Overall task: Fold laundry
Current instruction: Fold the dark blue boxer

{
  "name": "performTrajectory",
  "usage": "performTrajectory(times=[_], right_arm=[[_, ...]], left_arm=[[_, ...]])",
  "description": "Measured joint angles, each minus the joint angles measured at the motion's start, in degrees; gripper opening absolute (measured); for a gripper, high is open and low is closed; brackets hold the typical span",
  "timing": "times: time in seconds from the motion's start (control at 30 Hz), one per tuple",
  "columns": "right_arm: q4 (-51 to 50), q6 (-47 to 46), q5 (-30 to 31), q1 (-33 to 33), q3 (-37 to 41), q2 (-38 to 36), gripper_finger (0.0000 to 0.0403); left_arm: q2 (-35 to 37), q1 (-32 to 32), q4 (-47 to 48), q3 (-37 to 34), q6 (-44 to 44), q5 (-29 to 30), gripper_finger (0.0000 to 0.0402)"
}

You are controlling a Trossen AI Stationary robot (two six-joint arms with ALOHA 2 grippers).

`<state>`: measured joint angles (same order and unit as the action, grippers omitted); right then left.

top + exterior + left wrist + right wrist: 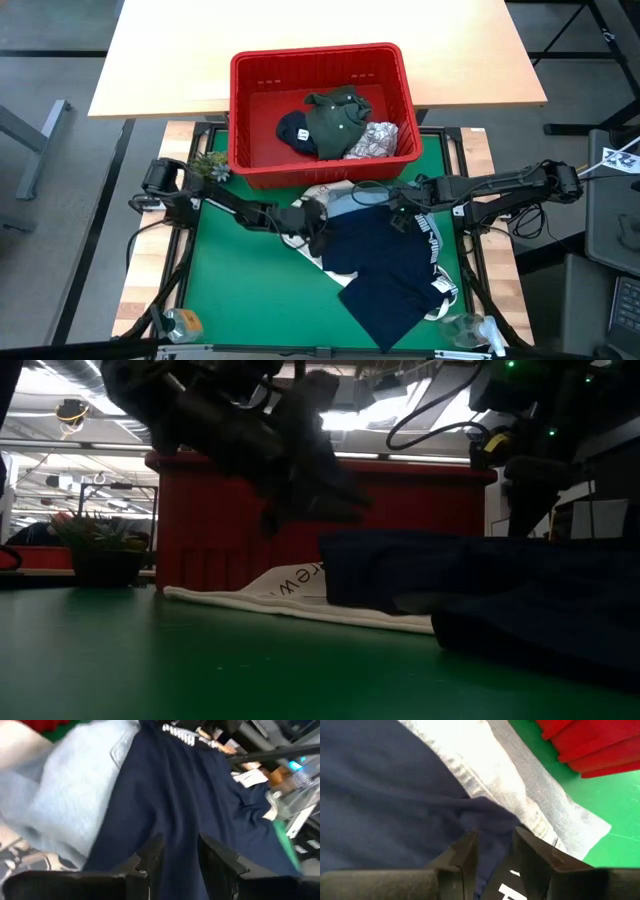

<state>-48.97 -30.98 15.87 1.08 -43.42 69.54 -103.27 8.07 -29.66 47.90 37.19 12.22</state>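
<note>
A navy blue garment (390, 270) with white lettered stripes lies spread on the green mat (230, 270). Its far part lies over light blue denim (345, 205), and a white lettered bag (290, 592) lies flat beneath them at the left. My left gripper (312, 222) is at the navy garment's left edge and my right gripper (400, 213) at its far right edge, only the right shut on navy cloth. More laundry, olive green, navy and white printed, sits in the red basket (250, 120) at the far edge. My left gripper holds nothing, part open above the navy garment's left edge (177, 832), the cloth showing beyond the gap between the two fingers. The fingers come from the table's left, slanting down. My right gripper pinches a bunched-up bit of the navy garment's far edge (492, 817) between its two fingers, beside the white lettering. The fingers point steeply down from above. The cloth rises in a small fold at the fingers, while the rest lies on the denim (485, 765) and mat.
A small potted plant (210, 165) stands at the basket's left corner. Clear plastic bottles lie at the near left (180, 322) and near right (470, 330) corners. Bare green mat lies to the near left of the garments. A wooden table (320, 30) stands beyond the basket.
</note>
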Motion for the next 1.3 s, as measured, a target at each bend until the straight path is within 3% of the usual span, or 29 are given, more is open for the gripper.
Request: performTrajectory(times=[0.23, 0.63, 0.87, 1.3], right_arm=[[0.3, 0.0, 0.0, 0.0, 0.0, 0.0, 0.0122], [-0.4, 0.0, 0.6, 0.0, 0.0, 0.0, 0.0122], [-1.8, -0.2, 8.8, 0.0, 0.0, 0.0, 0.0122], [-2.2, -0.2, 7.9, -6.1, 0.0, 0.0, 0.0122]], left_arm=[[-4.2, 0.6, 0.3, -0.1, 0.1, 7.9, 0.0111], [-6.2, -5.2, 0.6, 0.0, 0.2, 8.2, 0.0111], [-5.8, -6.6, 1.7, 0.0, -1.6, 6.9, 0.0111], [-5.7, -8.9, 2.6, 0.0, -1.8, 6.9, 0.0111]])
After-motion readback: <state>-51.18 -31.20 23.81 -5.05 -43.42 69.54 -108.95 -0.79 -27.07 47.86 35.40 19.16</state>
